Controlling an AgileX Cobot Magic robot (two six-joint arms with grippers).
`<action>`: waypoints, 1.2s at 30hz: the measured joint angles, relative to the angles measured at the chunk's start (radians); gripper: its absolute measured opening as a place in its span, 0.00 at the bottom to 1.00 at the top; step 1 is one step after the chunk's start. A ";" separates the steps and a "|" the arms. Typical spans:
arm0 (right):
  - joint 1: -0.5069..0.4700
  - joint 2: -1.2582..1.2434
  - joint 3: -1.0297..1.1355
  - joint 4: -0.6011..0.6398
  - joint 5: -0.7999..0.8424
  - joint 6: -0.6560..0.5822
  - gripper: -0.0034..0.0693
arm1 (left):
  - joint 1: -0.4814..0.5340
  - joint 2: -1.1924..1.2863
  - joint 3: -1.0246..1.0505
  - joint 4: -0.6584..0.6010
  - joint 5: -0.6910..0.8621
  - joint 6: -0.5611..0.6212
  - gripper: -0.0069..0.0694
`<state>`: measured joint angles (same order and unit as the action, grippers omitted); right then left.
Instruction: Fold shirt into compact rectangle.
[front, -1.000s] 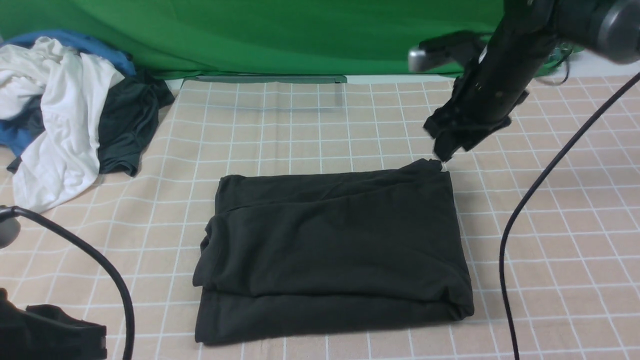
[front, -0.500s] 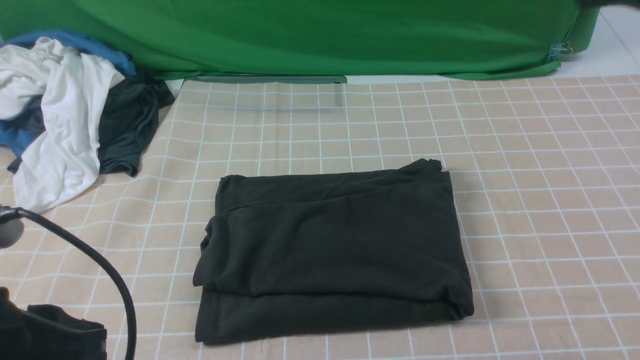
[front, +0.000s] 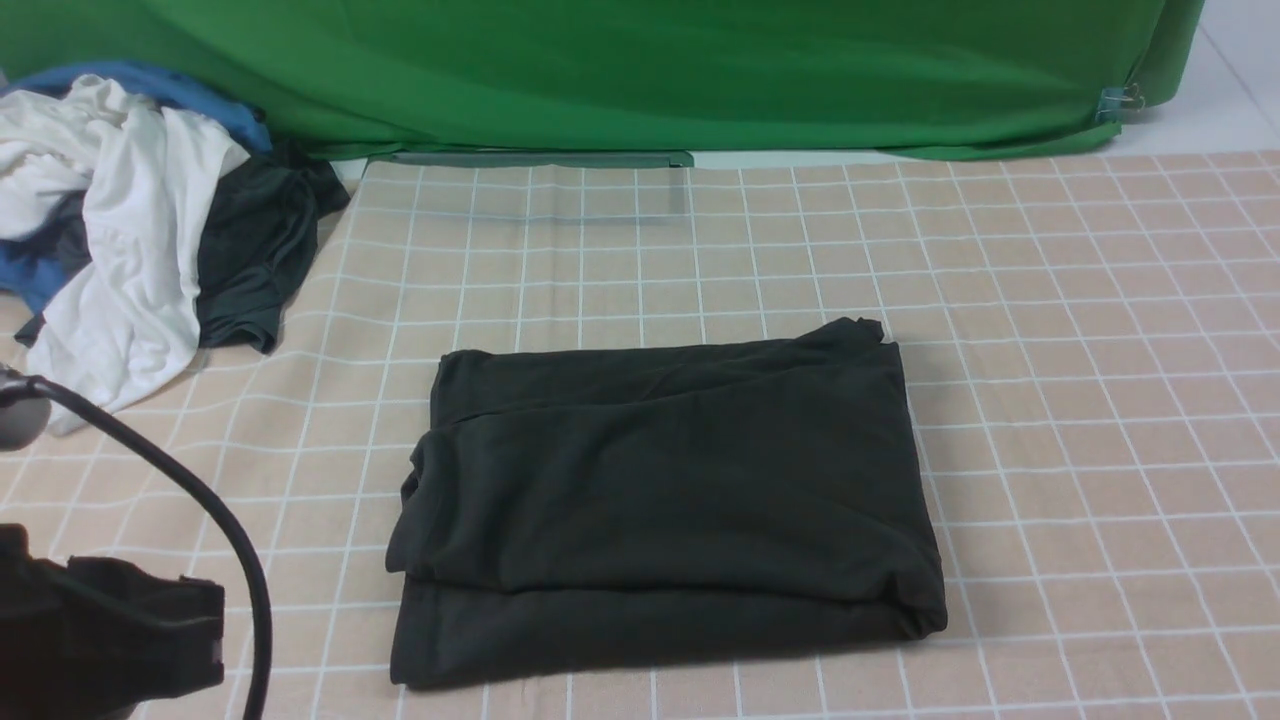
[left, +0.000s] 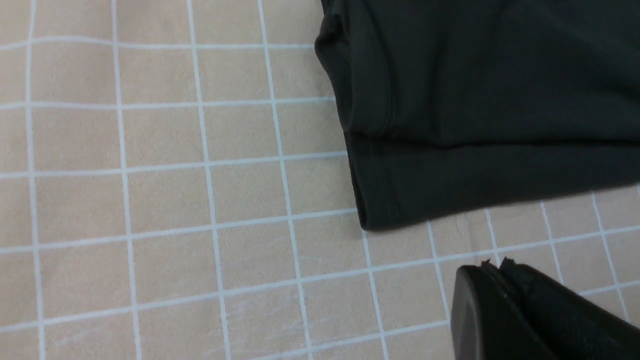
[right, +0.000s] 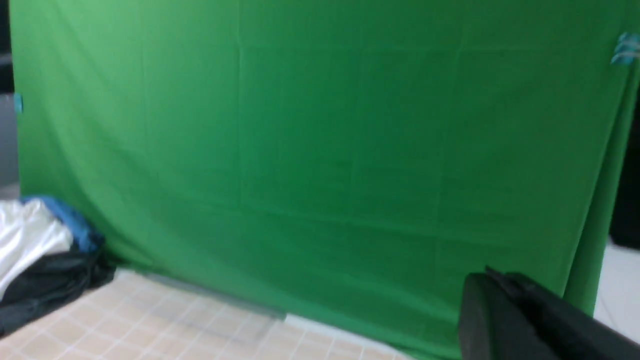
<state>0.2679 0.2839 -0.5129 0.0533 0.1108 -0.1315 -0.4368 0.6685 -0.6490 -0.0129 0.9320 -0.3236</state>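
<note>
The black shirt (front: 660, 500) lies folded into a rough rectangle in the middle of the checked cloth, with no print or label showing. Its near left corner (left: 395, 200) appears in the left wrist view. My left gripper (left: 492, 265) is shut and empty, hovering over bare cloth a short way off that corner. In the front view it sits at the bottom left (front: 200, 640), apart from the shirt. My right gripper (right: 492, 274) is shut and empty, raised high and facing the green backdrop; it is out of the front view.
A pile of white, blue and dark teal-grey clothes (front: 130, 230) sits at the far left. The green backdrop (front: 640, 70) hangs along the back edge. A black cable (front: 200, 520) loops over the cloth at the near left.
My right arm has lifted off the shirt's far right corner and left the front view. My left gripper has crept up slightly at the bottom left. The shirt lies still.
</note>
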 joint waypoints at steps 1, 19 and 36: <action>0.000 -0.033 0.033 0.000 -0.024 0.000 0.10 | 0.000 0.000 0.000 0.013 -0.007 0.000 0.12; 0.000 -0.159 0.151 0.000 -0.105 0.000 0.23 | 0.000 -0.125 0.000 0.079 -0.160 0.046 0.12; 0.000 -0.159 0.151 0.000 -0.105 0.000 0.28 | 0.000 -0.164 0.004 0.130 -0.320 0.171 0.12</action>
<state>0.2679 0.1251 -0.3620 0.0533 0.0057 -0.1317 -0.4368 0.5042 -0.6447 0.1176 0.6125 -0.1523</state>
